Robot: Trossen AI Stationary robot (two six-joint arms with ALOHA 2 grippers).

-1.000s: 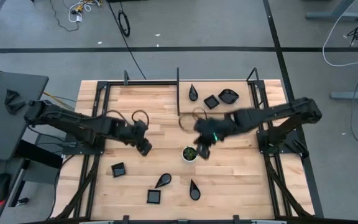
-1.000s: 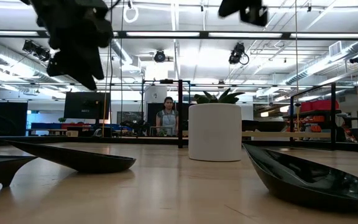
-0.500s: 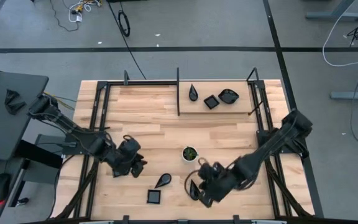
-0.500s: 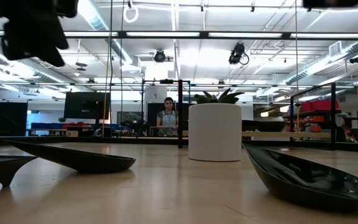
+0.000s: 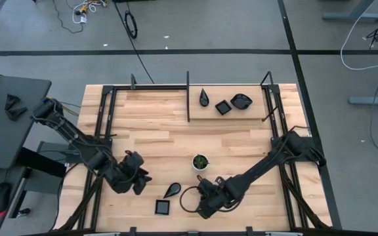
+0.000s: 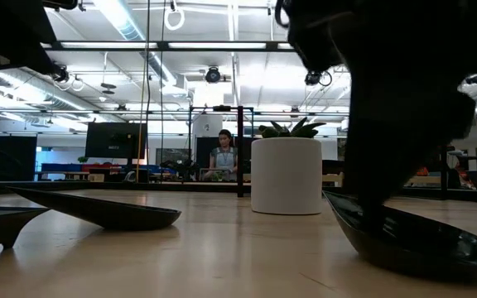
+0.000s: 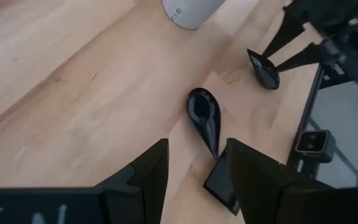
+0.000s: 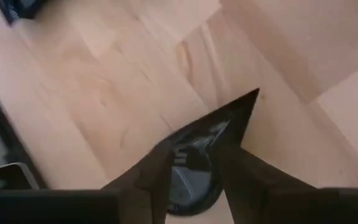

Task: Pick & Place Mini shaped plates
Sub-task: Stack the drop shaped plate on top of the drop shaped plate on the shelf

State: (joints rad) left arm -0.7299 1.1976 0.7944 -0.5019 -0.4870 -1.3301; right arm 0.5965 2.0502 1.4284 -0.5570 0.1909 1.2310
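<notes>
While I hold, right gripper [image 8: 191, 165] spread astride teardrop plate [image 8: 199, 155], not clamped, left gripper [image 7: 194, 163] open, empty, wood table [image 5: 156, 124] beneath, office beyond.

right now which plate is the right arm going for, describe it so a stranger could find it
Start at the white cup with the plant in mid-table, then look toward the table's near edge. The teardrop plate lies there under the right end effector, whose open fingers straddle it. Its neighbours, another teardrop plate and a square plate, lie uncovered to the left.
</notes>
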